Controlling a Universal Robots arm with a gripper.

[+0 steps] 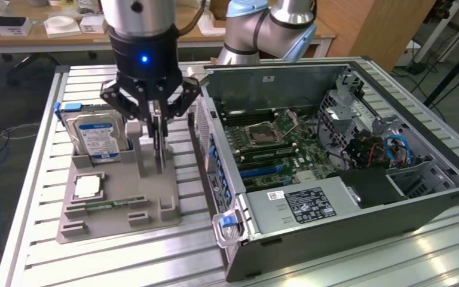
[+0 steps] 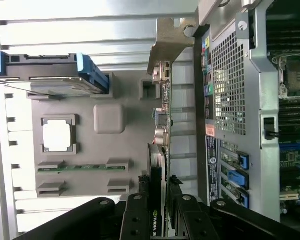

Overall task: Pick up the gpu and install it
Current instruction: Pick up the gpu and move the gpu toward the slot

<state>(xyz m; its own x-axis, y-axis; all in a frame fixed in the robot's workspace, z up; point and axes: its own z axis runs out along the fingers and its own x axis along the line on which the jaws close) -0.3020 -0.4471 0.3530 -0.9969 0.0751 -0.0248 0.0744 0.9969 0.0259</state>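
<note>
Over the grey parts tray [image 1: 118, 224], just beside the open computer case [image 1: 333, 230], the gripper [image 1: 158, 119] pinches the gpu [image 1: 160, 149] by its upper edge. The card stands on edge at the tray's upright holder, and I cannot tell whether it is clear of the holder. A good lift, I judge, runs straight up with the card vertical, so it neither binds in the holder nor twists between the fingers [image 2: 135, 220].

Downward-pointing pincer [image 1: 158, 128], jaws clamped.
</note>
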